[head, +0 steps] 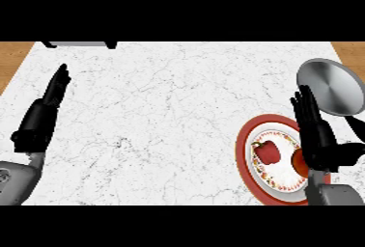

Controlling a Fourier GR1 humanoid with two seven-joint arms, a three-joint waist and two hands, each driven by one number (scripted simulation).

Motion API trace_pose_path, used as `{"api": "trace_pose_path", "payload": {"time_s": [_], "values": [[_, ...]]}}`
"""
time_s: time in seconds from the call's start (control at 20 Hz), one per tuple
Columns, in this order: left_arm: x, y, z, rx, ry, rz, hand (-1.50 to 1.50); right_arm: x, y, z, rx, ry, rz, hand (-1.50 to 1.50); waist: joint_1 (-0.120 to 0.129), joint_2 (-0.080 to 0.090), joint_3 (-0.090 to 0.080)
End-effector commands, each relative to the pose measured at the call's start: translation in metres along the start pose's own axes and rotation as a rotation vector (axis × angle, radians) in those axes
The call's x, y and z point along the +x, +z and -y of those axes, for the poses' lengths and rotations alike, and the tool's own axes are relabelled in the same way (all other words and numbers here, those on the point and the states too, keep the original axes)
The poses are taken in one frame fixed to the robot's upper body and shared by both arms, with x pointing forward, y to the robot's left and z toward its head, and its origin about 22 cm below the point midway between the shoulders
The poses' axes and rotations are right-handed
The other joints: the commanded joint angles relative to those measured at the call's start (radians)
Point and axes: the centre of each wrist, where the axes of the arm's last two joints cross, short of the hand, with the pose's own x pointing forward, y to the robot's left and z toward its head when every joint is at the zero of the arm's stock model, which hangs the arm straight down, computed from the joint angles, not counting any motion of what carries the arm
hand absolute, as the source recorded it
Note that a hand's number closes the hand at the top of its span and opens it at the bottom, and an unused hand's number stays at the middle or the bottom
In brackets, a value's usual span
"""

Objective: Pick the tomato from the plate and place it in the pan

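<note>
Plate [246, 144] carries one tomato [299, 163], one pepper [268, 152] (red); one pan [331, 87]; right robot hand [317, 137] open, holding nothing.

The tomato [299, 163], red and round, lies on the right side of the red-rimmed plate [246, 144], partly hidden. The pan [329, 87], grey and round, sits just beyond the plate at the counter's right edge.

White marble counter top [164, 120] with grey veining, wood floor [14, 55] at both upper corners, even light
</note>
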Motion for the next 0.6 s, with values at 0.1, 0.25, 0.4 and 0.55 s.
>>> {"api": "trace_pose_path", "payload": {"time_s": [0.1,0.25,0.4,0.55], "values": [[-0.034,0.042,0.038,0.082,0.240,-0.313,0.00,0.010,0.003,0.038,0.207,-0.034,0.065,1.50,-0.005,-0.009,0.016],[-0.064,0.080,0.056,0.169,0.439,-0.582,0.00,0.013,0.010,0.046,0.407,-0.070,0.123,1.50,0.004,-0.006,0.015],[-0.064,0.100,0.085,0.167,0.525,-0.651,0.00,0.009,0.046,0.097,0.236,0.245,0.273,1.50,-0.066,-0.018,0.017],[-0.068,0.104,0.080,0.199,0.513,-0.643,0.00,-0.012,0.098,0.103,0.287,0.266,0.409,-1.50,-0.077,-0.020,0.019]]}}
